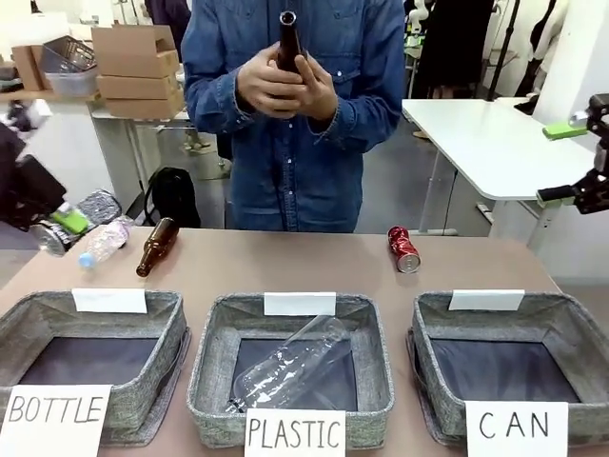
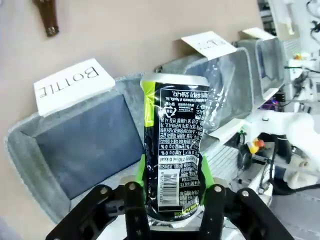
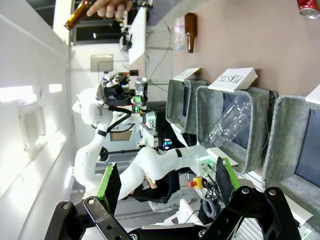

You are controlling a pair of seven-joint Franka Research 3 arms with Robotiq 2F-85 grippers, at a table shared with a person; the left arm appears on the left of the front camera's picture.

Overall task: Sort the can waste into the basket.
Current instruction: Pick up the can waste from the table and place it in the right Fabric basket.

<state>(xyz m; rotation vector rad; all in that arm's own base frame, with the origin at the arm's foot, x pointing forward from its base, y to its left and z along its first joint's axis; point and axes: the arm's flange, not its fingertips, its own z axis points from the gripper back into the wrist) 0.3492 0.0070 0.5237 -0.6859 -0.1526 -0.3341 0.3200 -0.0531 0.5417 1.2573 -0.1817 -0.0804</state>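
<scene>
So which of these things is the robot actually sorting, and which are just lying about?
Job: black can in the left claw; red can; CAN basket.
Lying about: brown bottle on the table; clear bottle beside it; PLASTIC basket; BOTTLE basket.

Three baskets stand in a row along the near edge of the desk: BOTTLE basket left, PLASTIC basket middle, CAN basket right. A plastic bottle lies in the PLASTIC basket. Behind the row, at far left, lies a glass bottle, with a second plastic bottle to its left. A loose can lies behind the gap between the PLASTIC and CAN baskets. The left jaws grip a held can at the desk's left side; the right jaws hang high at its right. Behind the desk a person's hands clasp an upright bottle.
</scene>
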